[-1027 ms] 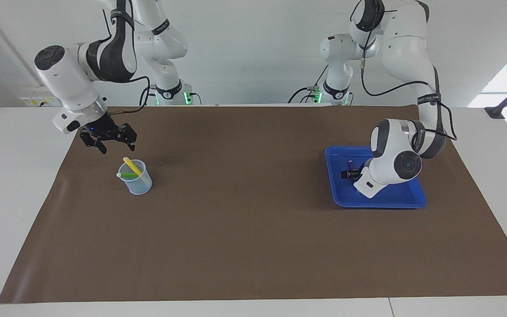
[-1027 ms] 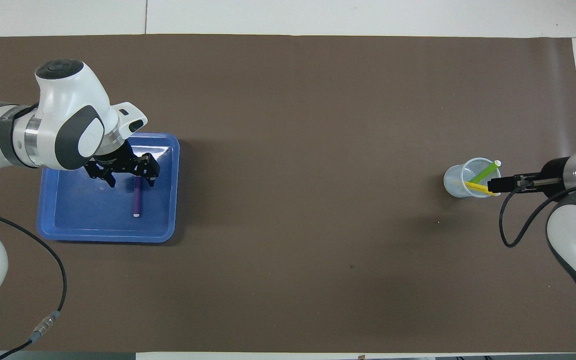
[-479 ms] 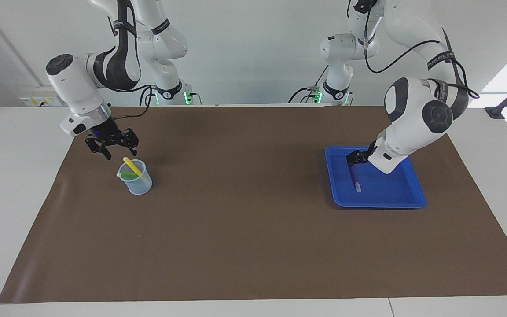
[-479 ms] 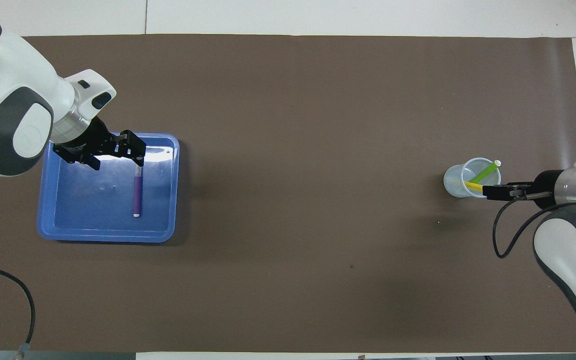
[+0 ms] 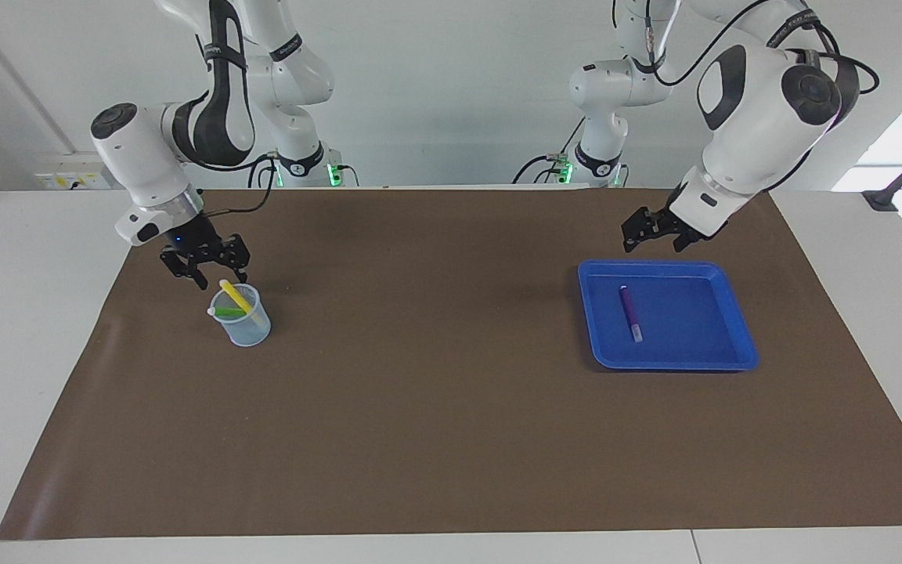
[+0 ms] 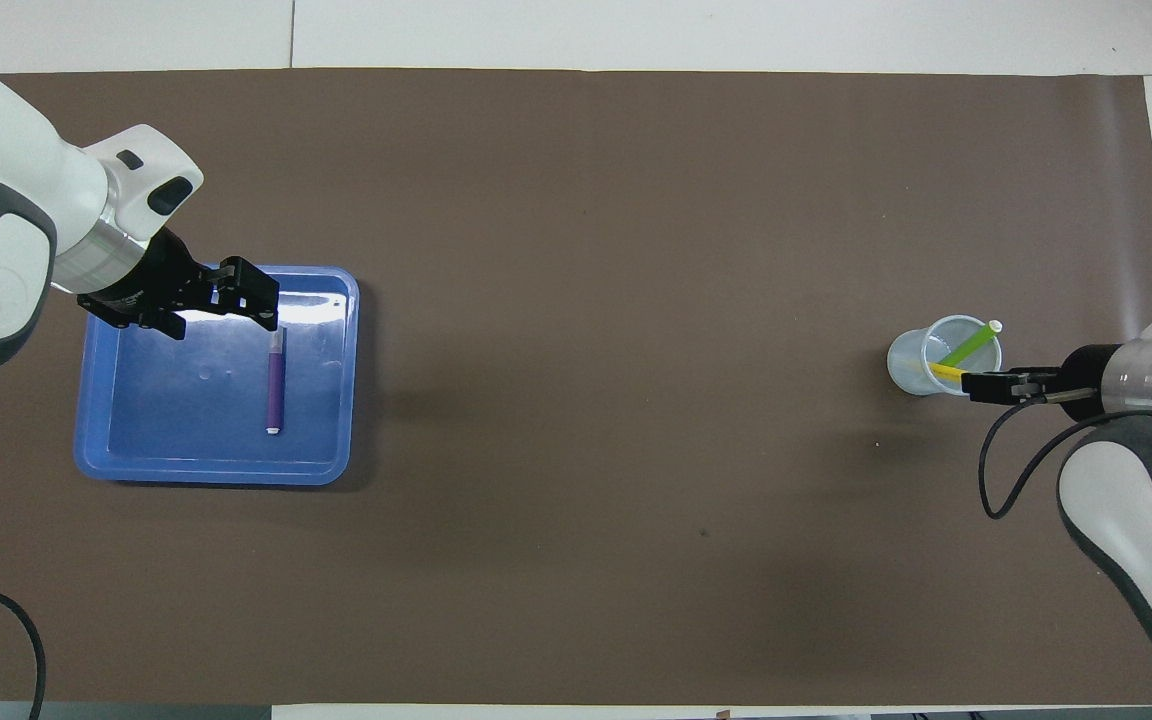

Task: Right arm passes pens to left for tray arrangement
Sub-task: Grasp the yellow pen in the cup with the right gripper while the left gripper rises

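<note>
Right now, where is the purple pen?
The purple pen lies flat in the blue tray, toward the left arm's end of the table, with the left gripper raised above it.

No text, label, brand, number or sign is legible on the arms, the tray, the cup or the table mat.

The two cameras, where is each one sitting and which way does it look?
Facing view: high across the table, looking at both robots; whole arms show, left tool raised over the blue tray's edge, right tool at the yellow pen in the clear cup.
Overhead view: high above the robots' end, looking steeply down; only forearms and tools show.
Both share: tray holding the purple pen, cup with yellow and green pen, brown mat, turned half around.
</note>
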Robot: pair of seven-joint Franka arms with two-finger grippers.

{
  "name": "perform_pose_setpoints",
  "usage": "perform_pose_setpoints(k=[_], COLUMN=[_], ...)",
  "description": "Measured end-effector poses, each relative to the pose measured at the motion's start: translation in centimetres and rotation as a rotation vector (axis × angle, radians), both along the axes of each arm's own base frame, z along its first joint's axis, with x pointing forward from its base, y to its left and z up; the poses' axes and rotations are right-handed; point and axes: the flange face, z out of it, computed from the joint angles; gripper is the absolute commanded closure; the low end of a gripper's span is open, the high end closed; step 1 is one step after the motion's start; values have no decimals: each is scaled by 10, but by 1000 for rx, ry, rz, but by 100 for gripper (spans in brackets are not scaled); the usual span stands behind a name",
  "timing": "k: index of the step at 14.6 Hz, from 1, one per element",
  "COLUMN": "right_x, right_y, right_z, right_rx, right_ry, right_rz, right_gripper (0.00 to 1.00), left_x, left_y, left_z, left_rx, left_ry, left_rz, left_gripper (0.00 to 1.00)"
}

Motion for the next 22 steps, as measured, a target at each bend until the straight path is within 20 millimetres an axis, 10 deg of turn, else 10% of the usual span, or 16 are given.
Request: perform_pose_setpoints(k=[7, 16, 22], right_x=[-2, 0, 10], right_y=[0, 0, 5], right_z=[-4, 0, 44], right_rx=[2, 35, 96], right_ry=[-11, -28, 33], right_rz=[-5, -30, -38], right_gripper=[100, 100, 100], left_x=[-18, -23, -20], left_y=[-14, -18, -7], left_z=[38, 31, 32], left_rx=[-145, -197, -279], left_ry=[-13, 21, 47], left_rz=[95, 110, 172], left_gripper=[0, 0, 0])
